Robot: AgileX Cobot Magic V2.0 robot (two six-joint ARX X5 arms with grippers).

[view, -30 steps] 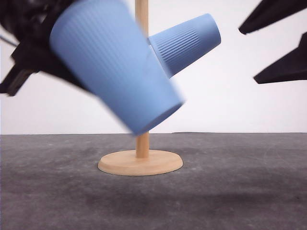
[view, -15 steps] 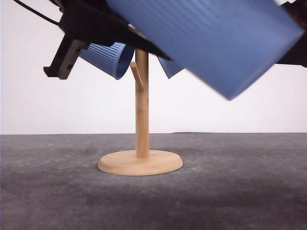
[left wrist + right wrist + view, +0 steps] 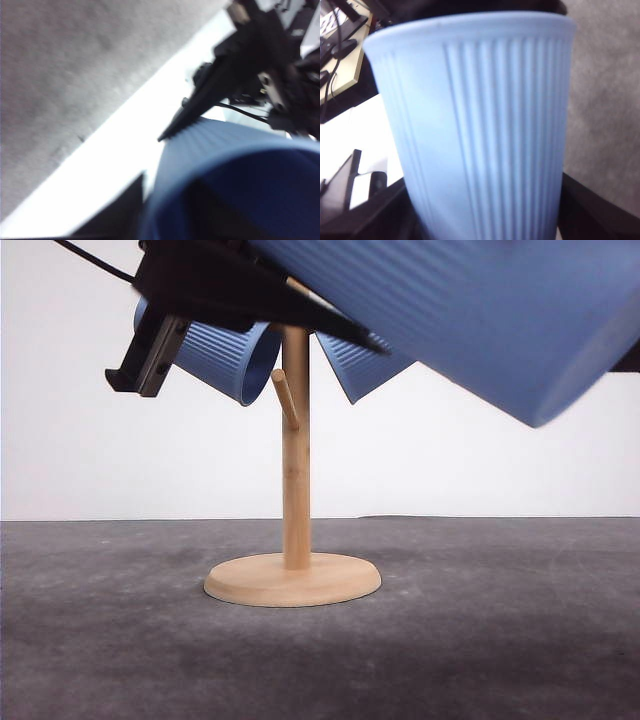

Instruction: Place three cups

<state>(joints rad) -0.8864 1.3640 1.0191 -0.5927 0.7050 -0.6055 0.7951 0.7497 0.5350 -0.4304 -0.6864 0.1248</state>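
As the big ribbed cup (image 3: 470, 310) swings right and higher across the near view, my left end effector (image 3: 210, 285) is on it too, and a second cup (image 3: 215, 355) hangs on the left of the wooden rack (image 3: 295, 490); a third (image 3: 362, 365) hangs right. My right end effector grips the near cup.

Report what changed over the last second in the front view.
The big near cup swung from the left to the upper right, held between black fingers. A cup on the stand's left side became visible under the black gripper. The wooden stand and the right-hand hung cup stayed put.
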